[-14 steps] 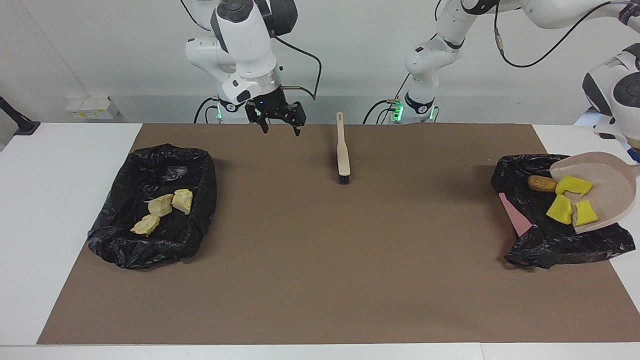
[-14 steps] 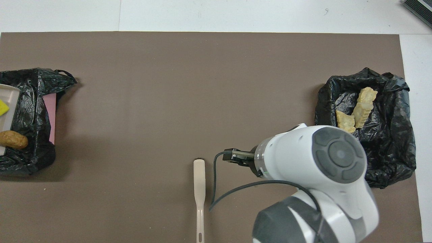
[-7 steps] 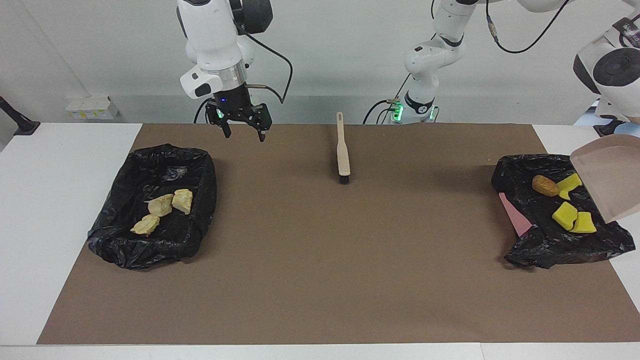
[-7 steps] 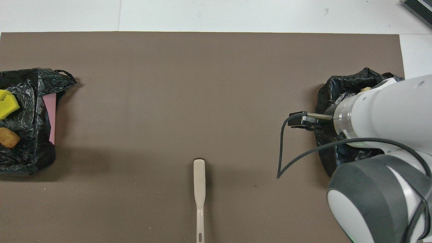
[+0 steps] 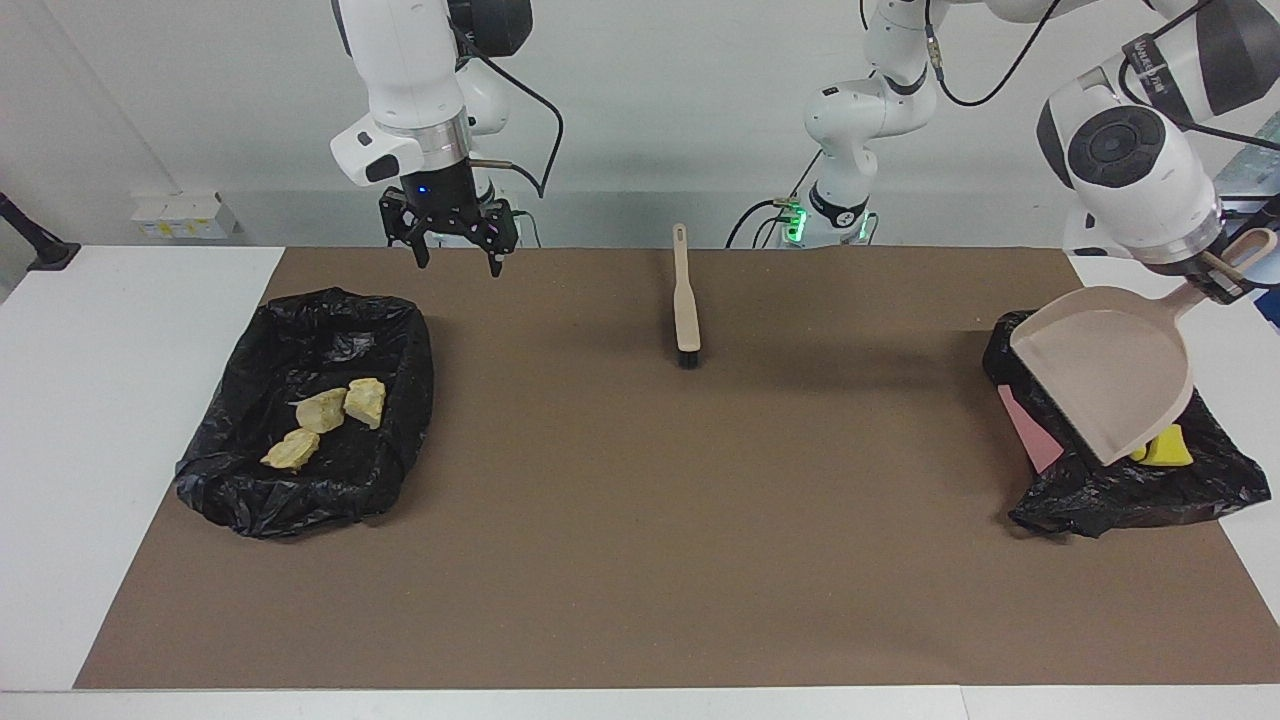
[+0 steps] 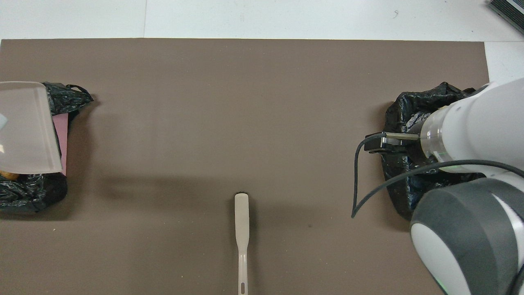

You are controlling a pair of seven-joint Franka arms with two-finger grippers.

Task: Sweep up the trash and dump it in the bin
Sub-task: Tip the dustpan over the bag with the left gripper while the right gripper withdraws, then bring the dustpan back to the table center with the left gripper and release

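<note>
Since a second ago the right end effector (image 5: 455, 255) has drifted over the mat's edge beside the bin (image 5: 310, 410) at its end, fingers spread wide and empty, clear of the three tan pieces (image 5: 325, 420) inside. The brush (image 5: 686, 300) lies mid-surface, apparently finished with. The left end effector (image 5: 1225, 275), gripping the dustpan (image 5: 1110, 370) handle, has emptied it over the other bin (image 5: 1120, 480), where a yellow chunk (image 5: 1165, 448) peeks out.

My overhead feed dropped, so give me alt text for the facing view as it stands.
The left gripper holds an empty dustpan over a black-lined bin where a yellow chunk shows. The right gripper, open, hangs above the mat beside another bin holding three tan pieces. A brush lies mid-mat.
</note>
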